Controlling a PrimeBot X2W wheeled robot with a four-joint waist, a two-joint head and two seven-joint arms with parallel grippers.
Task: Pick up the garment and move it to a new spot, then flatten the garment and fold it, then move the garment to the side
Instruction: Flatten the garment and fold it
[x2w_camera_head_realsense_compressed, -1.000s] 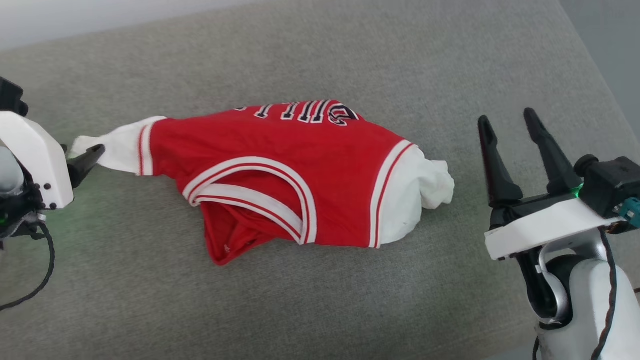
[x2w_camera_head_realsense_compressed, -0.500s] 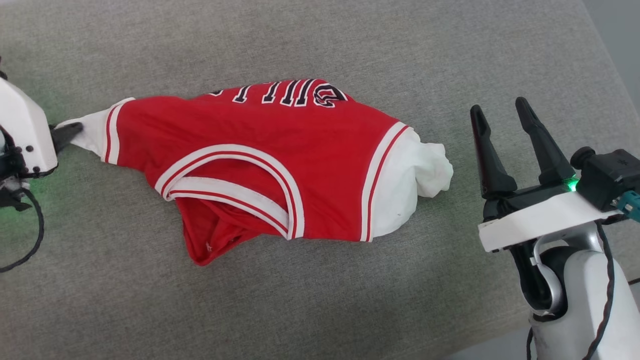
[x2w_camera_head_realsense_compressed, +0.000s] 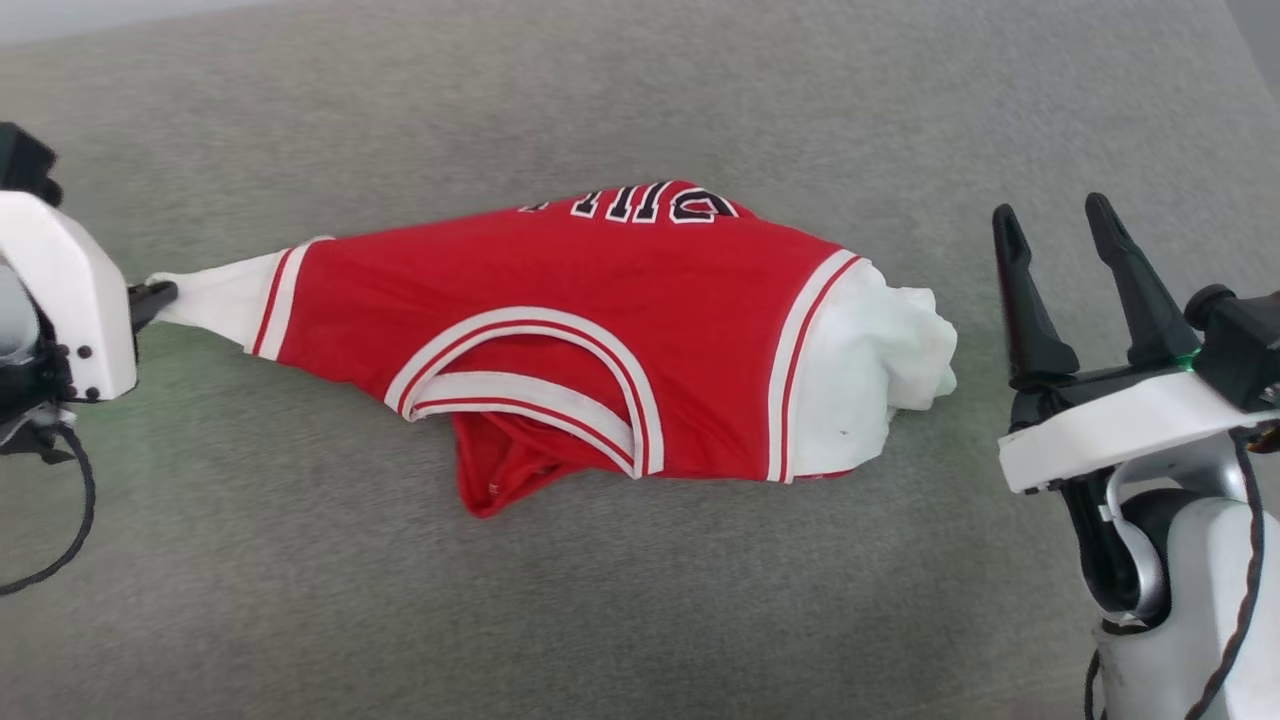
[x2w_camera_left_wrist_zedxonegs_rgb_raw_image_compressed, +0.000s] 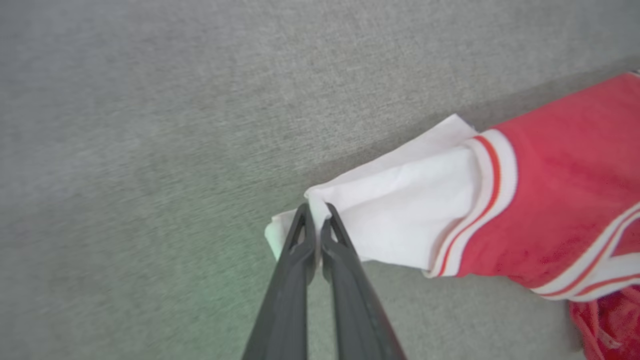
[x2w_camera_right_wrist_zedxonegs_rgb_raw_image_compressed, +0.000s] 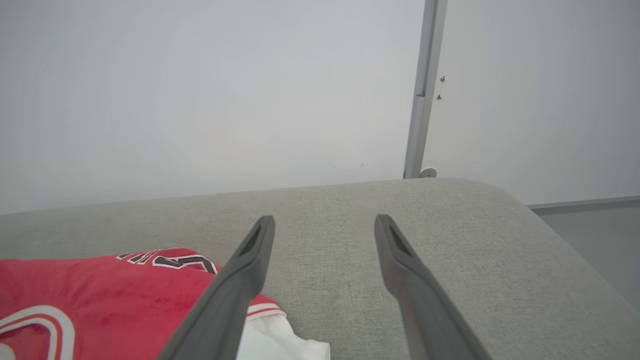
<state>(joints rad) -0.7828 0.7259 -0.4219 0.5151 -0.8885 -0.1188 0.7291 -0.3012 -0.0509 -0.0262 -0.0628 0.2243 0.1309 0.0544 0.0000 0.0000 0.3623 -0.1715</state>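
The garment (x2w_camera_head_realsense_compressed: 600, 320), a red jersey T-shirt with white sleeves and striped trim, lies crumpled on the grey cushion (x2w_camera_head_realsense_compressed: 640, 600), collar toward me, black lettering at its far edge. My left gripper (x2w_camera_head_realsense_compressed: 160, 295) is at the far left, shut on the tip of the garment's white left sleeve (x2w_camera_left_wrist_zedxonegs_rgb_raw_image_compressed: 400, 220), which is pulled taut. In the left wrist view the left gripper (x2w_camera_left_wrist_zedxonegs_rgb_raw_image_compressed: 317, 215) pinches that sleeve's white cloth between its fingertips. My right gripper (x2w_camera_head_realsense_compressed: 1055, 225) hovers open to the right of the bunched white right sleeve (x2w_camera_head_realsense_compressed: 890, 350), apart from it. The right wrist view shows the right gripper (x2w_camera_right_wrist_zedxonegs_rgb_raw_image_compressed: 325, 225) open beside the garment (x2w_camera_right_wrist_zedxonegs_rgb_raw_image_compressed: 100, 295).
The grey cushion's rounded right edge (x2w_camera_right_wrist_zedxonegs_rgb_raw_image_compressed: 550, 220) drops off near my right arm. Behind it stand a pale wall (x2w_camera_right_wrist_zedxonegs_rgb_raw_image_compressed: 200, 100) and a vertical metal strip (x2w_camera_right_wrist_zedxonegs_rgb_raw_image_compressed: 422, 90). Bare cushion stretches in front of and behind the garment.
My left gripper has shut on the white sleeve tip and drawn it taut to the left. The head camera has shifted. The right gripper stays open.
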